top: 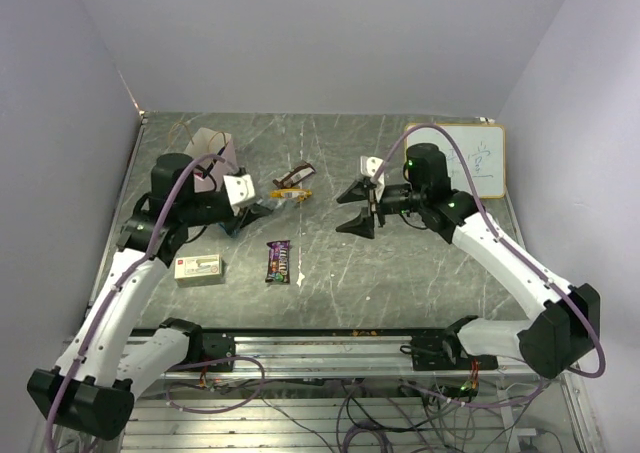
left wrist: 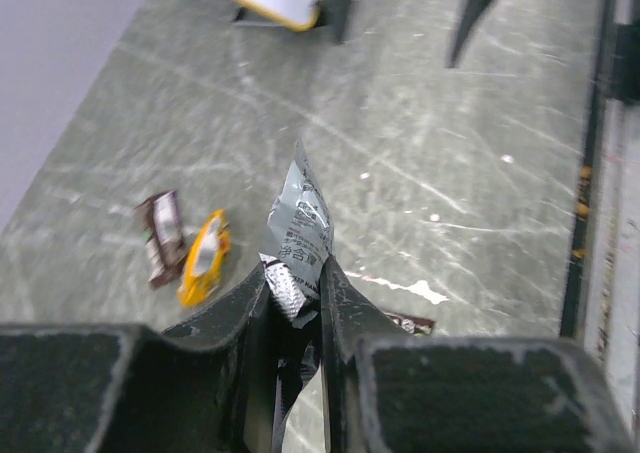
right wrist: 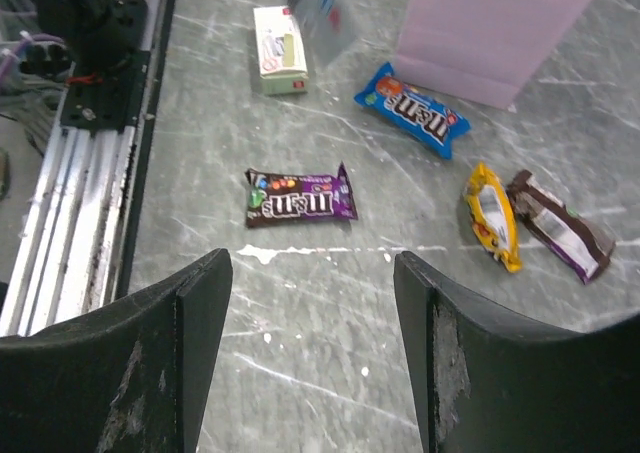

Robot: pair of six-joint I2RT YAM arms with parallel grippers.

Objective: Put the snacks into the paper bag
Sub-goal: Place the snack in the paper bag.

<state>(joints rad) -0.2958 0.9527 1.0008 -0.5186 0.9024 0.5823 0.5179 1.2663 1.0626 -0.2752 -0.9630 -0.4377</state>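
My left gripper (left wrist: pixel 300 275) is shut on a silver-grey snack packet (left wrist: pixel 298 223) that sticks up between the jaws above the table. The pale pink paper bag (top: pixel 216 156) stands behind the left arm and shows again in the right wrist view (right wrist: pixel 495 28). On the table lie a purple-brown candy packet (right wrist: pixel 300 195), a blue packet (right wrist: pixel 412 110) next to the bag, a yellow packet (right wrist: pixel 490 218) and a brown packet (right wrist: pixel 560 225). My right gripper (right wrist: pixel 310 265) hangs open over bare table, nothing between its fingers.
A pale beige box (top: pixel 198 268) lies near the front left. A white framed whiteboard (top: pixel 472 158) rests at the back right. A metal rail (top: pixel 330 348) runs along the table's near edge.
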